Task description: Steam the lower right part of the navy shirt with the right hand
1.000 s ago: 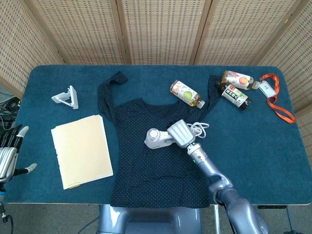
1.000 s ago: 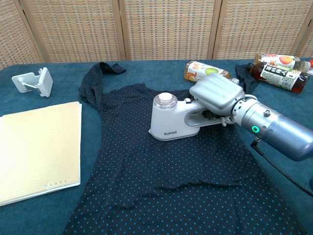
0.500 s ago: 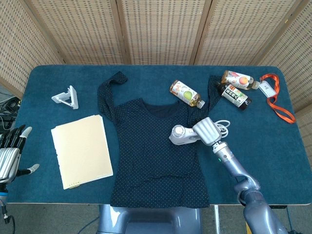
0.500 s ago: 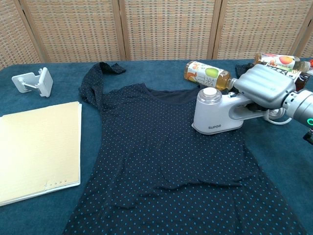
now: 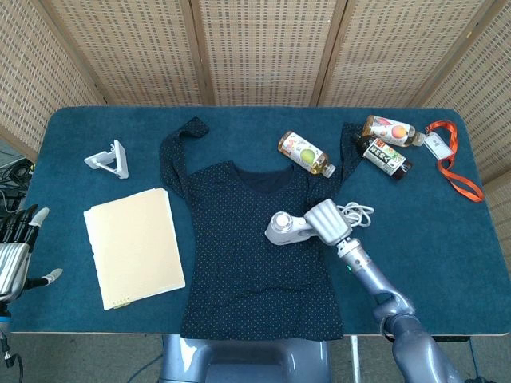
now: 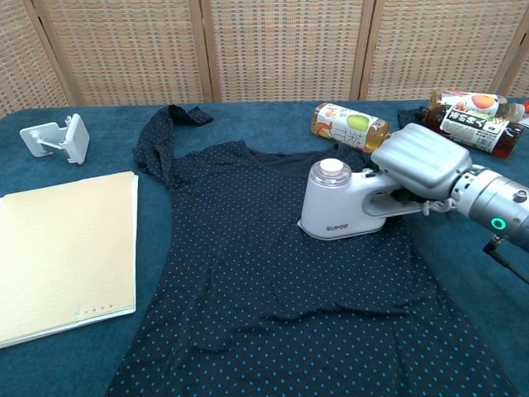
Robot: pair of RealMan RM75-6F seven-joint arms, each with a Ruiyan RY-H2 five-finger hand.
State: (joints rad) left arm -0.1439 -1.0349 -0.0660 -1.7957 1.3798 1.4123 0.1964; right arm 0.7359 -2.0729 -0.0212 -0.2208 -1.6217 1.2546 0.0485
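Since half a second ago the steamer (image 6: 339, 207) has slid back leftward over the navy shirt (image 5: 247, 247), which lies flat mid-table; the lower right part nearest the robot looks unreached. The right hand (image 6: 423, 161) wraps the steamer's handle, the sensible hold; the cloth is soft and may bunch. The left hand (image 5: 16, 247) hangs spread, empty. Beyond lie a juice bottle (image 5: 303, 153) and tea bottles (image 5: 386, 144).

Even, diffuse light is falling from overhead, keeping both views bright and sharp. Only soft, short shadows are showing beneath the steamer (image 6: 340, 207) and bottles (image 5: 303, 152), and faint glare is glinting off the right hand (image 6: 421, 163).
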